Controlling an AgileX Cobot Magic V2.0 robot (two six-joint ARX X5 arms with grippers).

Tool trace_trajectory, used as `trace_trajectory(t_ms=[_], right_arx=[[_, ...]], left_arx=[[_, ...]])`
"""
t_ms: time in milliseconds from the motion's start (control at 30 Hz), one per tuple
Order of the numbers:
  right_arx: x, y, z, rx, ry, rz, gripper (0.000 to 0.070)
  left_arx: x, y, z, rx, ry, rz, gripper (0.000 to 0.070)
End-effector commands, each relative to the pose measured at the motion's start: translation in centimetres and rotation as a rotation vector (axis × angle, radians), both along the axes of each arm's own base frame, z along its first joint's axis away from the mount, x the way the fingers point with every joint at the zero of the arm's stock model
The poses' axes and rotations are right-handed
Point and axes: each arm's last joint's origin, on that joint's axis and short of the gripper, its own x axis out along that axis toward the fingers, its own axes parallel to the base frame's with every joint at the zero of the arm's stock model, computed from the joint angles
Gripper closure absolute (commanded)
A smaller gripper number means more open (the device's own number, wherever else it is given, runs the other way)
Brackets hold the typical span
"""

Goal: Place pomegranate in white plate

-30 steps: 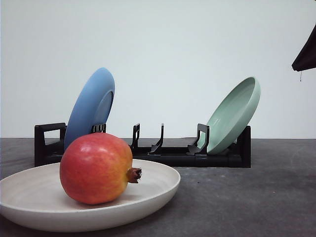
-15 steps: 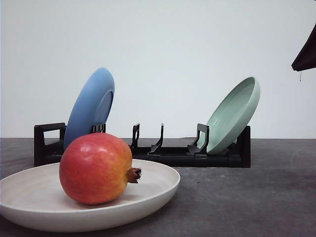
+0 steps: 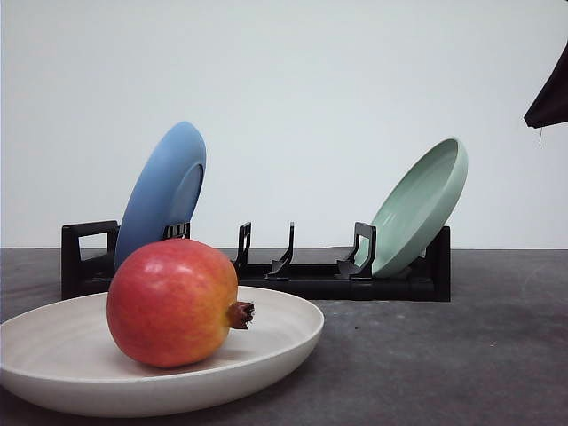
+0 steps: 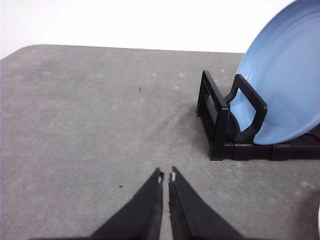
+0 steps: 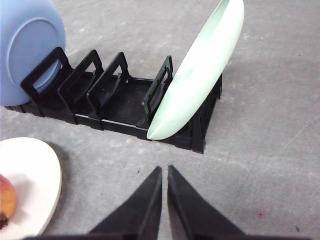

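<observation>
The pomegranate (image 3: 174, 303) lies in the white plate (image 3: 275, 351) at the front left of the table, its brown crown pointing right. A sliver of the fruit (image 5: 6, 197) and the plate's rim (image 5: 47, 172) also show in the right wrist view. My left gripper (image 4: 166, 177) hovers shut over bare grey table, with nothing between its fingers, near the rack's end. My right gripper (image 5: 164, 170) is shut and empty too, held above the table in front of the rack and apart from the plate.
A black dish rack (image 3: 293, 275) stands across the back, holding a blue plate (image 3: 162, 191) at its left end and a pale green plate (image 3: 422, 204) at its right. A dark object (image 3: 552, 93) hangs at the upper right edge.
</observation>
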Motion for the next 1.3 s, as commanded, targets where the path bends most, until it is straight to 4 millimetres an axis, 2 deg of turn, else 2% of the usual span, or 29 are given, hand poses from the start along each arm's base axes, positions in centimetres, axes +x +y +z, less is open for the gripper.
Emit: trace_trajectory(t_ms=[0,200,300,600,800,1000,1267], right_arx=[[0.1,0.0,0.0,0.001,-0.004,0.001,0.0684],[-0.6,-0.4,0.1,-0.078,-0.046,-0.005,0.0684],[-1.5,-1.1,-0.7,-0.106,-0.083,-0.038,0.0684],[-4.7,-3.3,-6.6,-0.135,-0.14,-0.273,0.0684],[-5.7,-4.1,-8.8,-0.129,-0.235,-0.372,0.0684],[-5.6,-4.3,-10.0,-0.118,-0.308,-0.402,0.0684],[-5.6,-4.3,-9.9,-0.115,-0.319,-0.402,0.0684]], left_arx=[[0.0,0.0,-0.4,0.01,0.012,0.0,0.07],[0.0,0.0,-0.4,0.011,0.012,0.0,0.07],[0.0,0.0,-0.4,0.011,0.012,-0.001,0.07],[0.0,0.0,-0.4,0.011,0.012,0.0,0.07],[0.0,0.0,-0.4,0.01,0.012,-0.001,0.07],[0.0,0.0,-0.4,0.01,0.012,-0.001,0.07],[0.0,0.0,-0.4,0.011,0.012,0.0,0.07]])
